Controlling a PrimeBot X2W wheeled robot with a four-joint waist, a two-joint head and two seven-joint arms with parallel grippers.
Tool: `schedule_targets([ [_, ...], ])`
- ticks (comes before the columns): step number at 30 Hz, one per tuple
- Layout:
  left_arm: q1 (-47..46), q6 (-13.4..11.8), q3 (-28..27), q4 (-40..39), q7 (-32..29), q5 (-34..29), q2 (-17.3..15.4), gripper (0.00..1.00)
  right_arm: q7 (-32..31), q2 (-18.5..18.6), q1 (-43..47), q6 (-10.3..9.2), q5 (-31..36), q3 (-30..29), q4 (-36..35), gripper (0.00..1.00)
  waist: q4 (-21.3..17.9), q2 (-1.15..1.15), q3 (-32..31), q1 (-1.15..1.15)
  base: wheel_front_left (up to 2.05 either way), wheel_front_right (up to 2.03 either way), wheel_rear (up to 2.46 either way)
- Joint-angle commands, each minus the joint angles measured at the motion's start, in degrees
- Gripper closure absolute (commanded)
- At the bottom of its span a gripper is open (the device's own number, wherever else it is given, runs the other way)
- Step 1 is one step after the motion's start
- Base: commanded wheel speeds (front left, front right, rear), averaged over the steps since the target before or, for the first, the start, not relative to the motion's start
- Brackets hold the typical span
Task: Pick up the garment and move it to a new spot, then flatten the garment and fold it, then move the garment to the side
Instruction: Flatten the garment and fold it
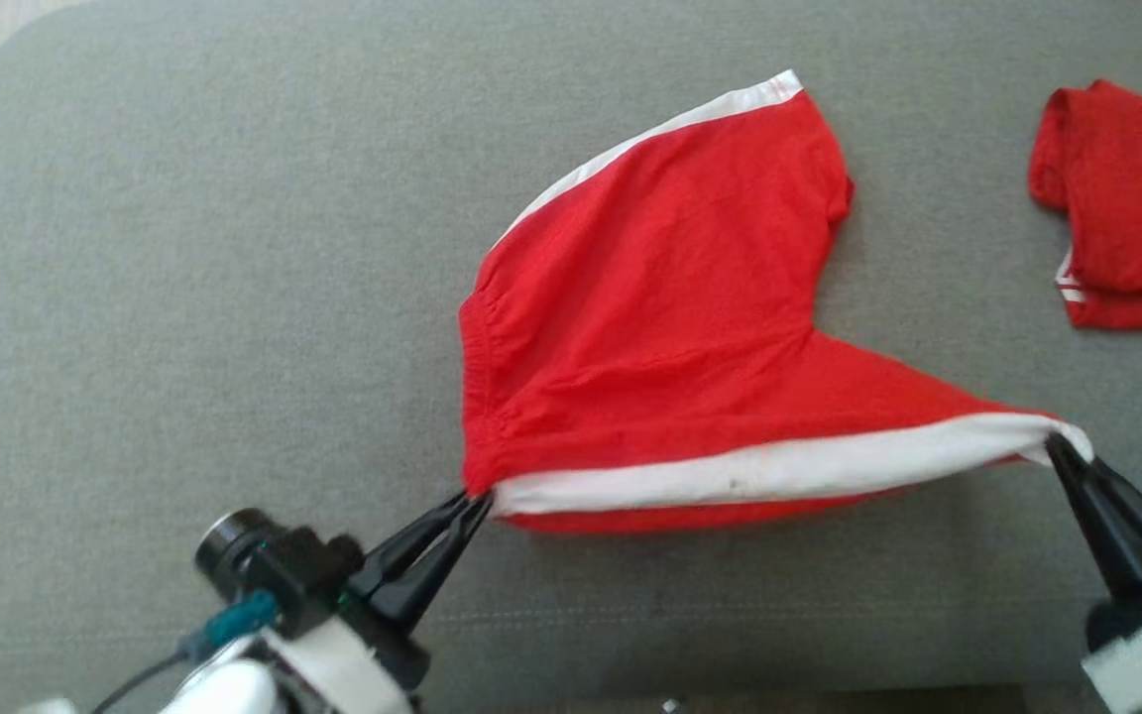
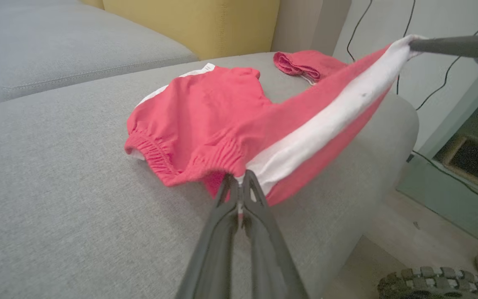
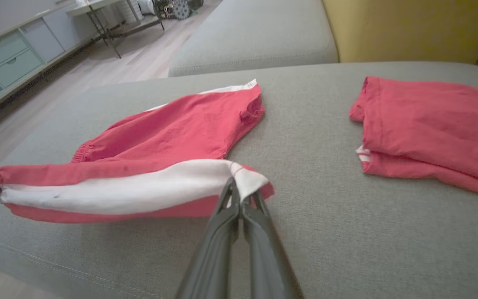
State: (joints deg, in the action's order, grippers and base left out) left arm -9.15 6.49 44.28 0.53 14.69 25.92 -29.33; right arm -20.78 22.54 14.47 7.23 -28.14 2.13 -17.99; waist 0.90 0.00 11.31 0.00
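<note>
- Your left gripper [image 1: 477,501] is pinching the shorts [image 1: 660,317] at the waistband corner, jaws clamped shut on it.
- The shorts are stretching between both jaws, the rest lying on the cushion [image 1: 184,297] beyond them.
- Your right gripper [image 1: 1062,448] is gripping the opposite end, jaws closed.

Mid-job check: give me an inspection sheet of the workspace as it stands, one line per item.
Surface: grey sofa cushion, flat, with a seam near the front edge.
Job's things: red shorts; the far part lies on the cushion, and the near white stripe is stretched and lifted between the two grippers.
Clutter: second red garment, folded, lying apart to the right.
Grippers: left gripper shut on the waistband end of the shorts; right gripper shut on the stripe's other end.
Cables: black cables hang down the wall past the cushion's end.
Surroundings: yellow back cushion, drawer unit, wooden floor.
</note>
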Motion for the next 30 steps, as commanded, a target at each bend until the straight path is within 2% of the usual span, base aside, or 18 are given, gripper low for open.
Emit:
schedule_targets([
  [1,-3.5,0.1,-2.0,-1.3,0.1,0.5,-0.5,1.00,-0.4,1.6,-2.7,0.25,-0.4,0.6,-1.7,1.00,0.3,0.00,0.4,0.00,0.00,0.00,0.00],
  [9,-14.3,0.9,-0.2,5.3,-3.3,9.6,5.0,1.00,-12.6,5.6,-19.7,0.25,-4.6,2.7,7.8,1.00,2.9,0.00,4.5,0.00,0.00,0.00,0.00],
  [17,-27.0,1.0,0.5,12.0,-8.3,19.2,7.4,1.00,-25.1,10.8,-37.6,0.25,-12.0,5.4,16.5,1.00,5.8,0.00,10.0,0.00,0.00,0.00,0.00],
  [22,-32.3,1.0,-0.2,17.4,-7.6,20.8,8.4,1.00,-28.1,12.0,-47.5,0.25,-12.8,7.9,20.7,1.00,6.8,0.00,12.7,0.00,0.00,0.00,0.00],
  [30,-37.3,1.0,0.8,23.1,-6.5,21.4,10.6,1.00,-29.9,12.1,-59.1,0.25,-12.8,12.6,27.2,1.00,8.6,0.00,16.4,0.00,0.00,0.00,0.00],
])
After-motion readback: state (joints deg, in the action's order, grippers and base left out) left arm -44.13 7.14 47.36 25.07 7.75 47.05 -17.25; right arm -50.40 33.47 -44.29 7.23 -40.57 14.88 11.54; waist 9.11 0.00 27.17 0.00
